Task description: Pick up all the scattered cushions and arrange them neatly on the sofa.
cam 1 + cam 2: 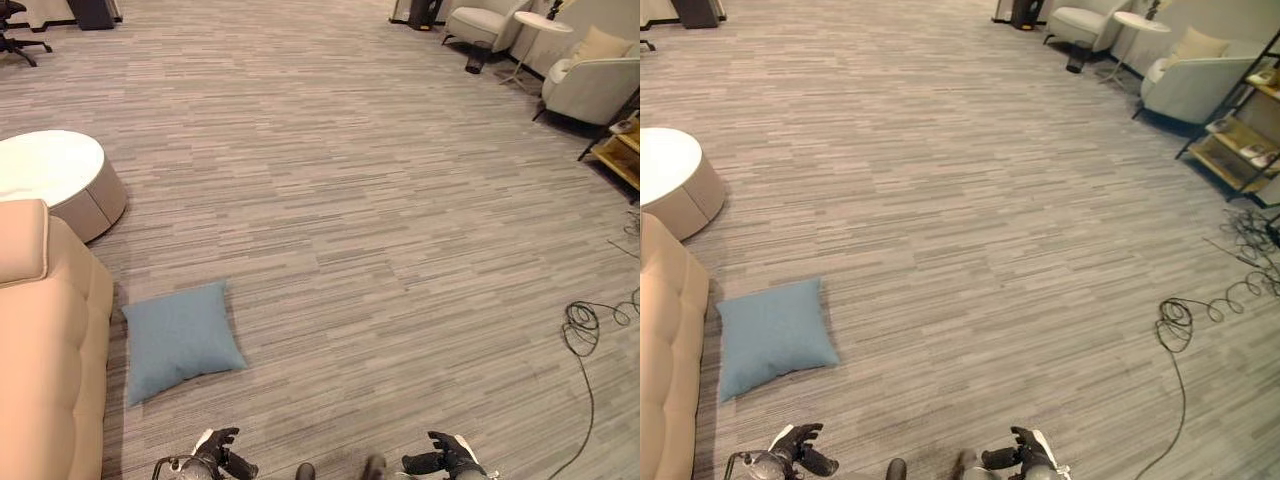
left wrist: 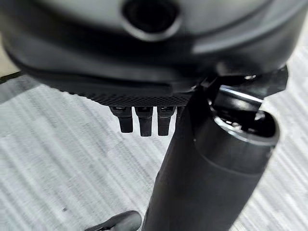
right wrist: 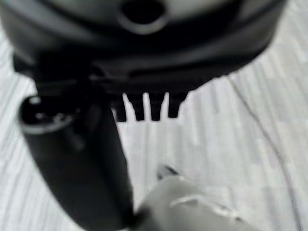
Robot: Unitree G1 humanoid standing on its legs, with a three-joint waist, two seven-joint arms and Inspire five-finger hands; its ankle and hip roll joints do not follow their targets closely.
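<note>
Blue cushion (image 1: 180, 340) flat on the carpet (image 1: 400, 250), ahead and to the left of the left hand (image 1: 215, 452), well apart from it, nothing touching. One edge just beside the base of the peach sofa (image 1: 45, 370), which runs along the far left. Roughly square, so no real long axis; sits slightly skewed, one corner pointing back toward the left hand.

Left hand low and near the body, empty, fingers (image 2: 140, 124) hanging straight and relaxed over bare carpet. Right hand (image 1: 450, 458) mirrored on the other side, likewise empty, fingers (image 3: 144, 109) loose and uncurled. Right hand clearly farther from the cushion, with the left hand between the two.

Judgement: still at approach, no grasp begun, nothing yet placed. Left hand the obvious lead for the reach; cushion too far forward and too low for either hand as posed, so probably a step forward-left and a bend needed first. Soft and wide: likely easier with both hands on opposite edges than a one-hand pinch at the near corner.

Round white table (image 1: 55, 180) beyond the sofa end, well clear of the reach path.
</note>
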